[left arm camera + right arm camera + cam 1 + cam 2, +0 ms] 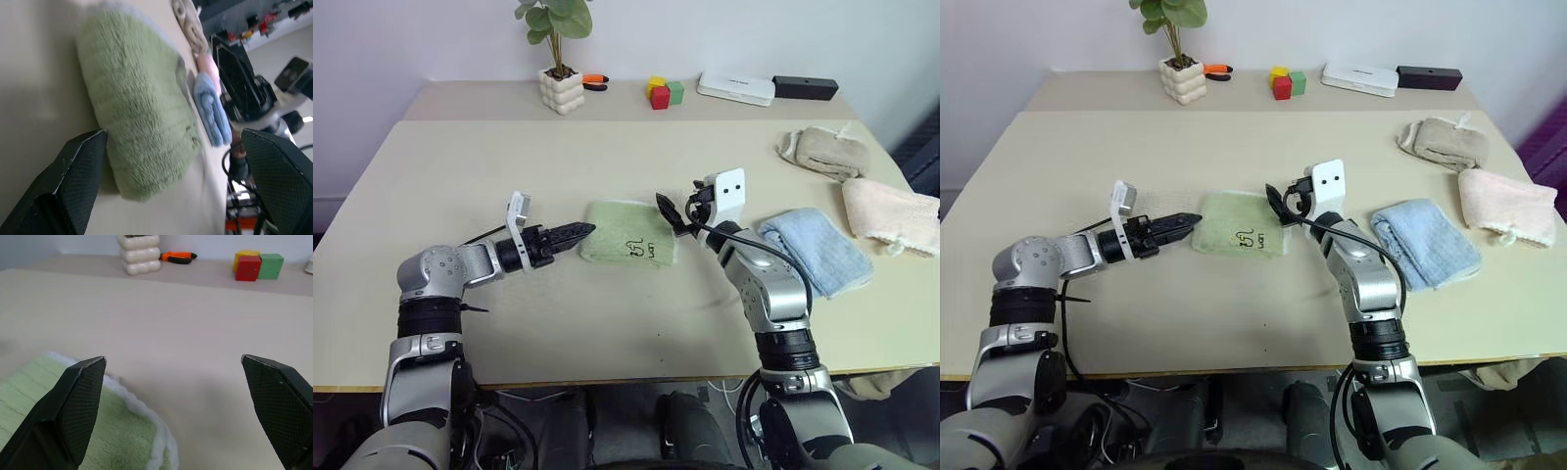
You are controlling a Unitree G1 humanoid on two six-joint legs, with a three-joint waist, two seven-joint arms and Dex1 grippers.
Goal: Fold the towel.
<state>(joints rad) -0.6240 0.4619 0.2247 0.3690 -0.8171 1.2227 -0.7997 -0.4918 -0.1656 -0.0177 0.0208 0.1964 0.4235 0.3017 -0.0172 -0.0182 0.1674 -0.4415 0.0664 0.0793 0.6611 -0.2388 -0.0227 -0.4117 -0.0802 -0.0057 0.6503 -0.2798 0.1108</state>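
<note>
the towel [628, 246] is seen folded into a small green pad lying flat on the bench [607, 157], between the two grippers. the left gripper [570, 235] is held wide apart just beside one edge, nothing gripped. the right gripper [670, 213] is spread wide too, empty, just above the opposite edge. a light blue towel [815, 249] is laid beyond the right gripper

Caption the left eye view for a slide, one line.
Folded green towel lies on the table between the open left end effector and open right end effector, neither holding it.
</note>
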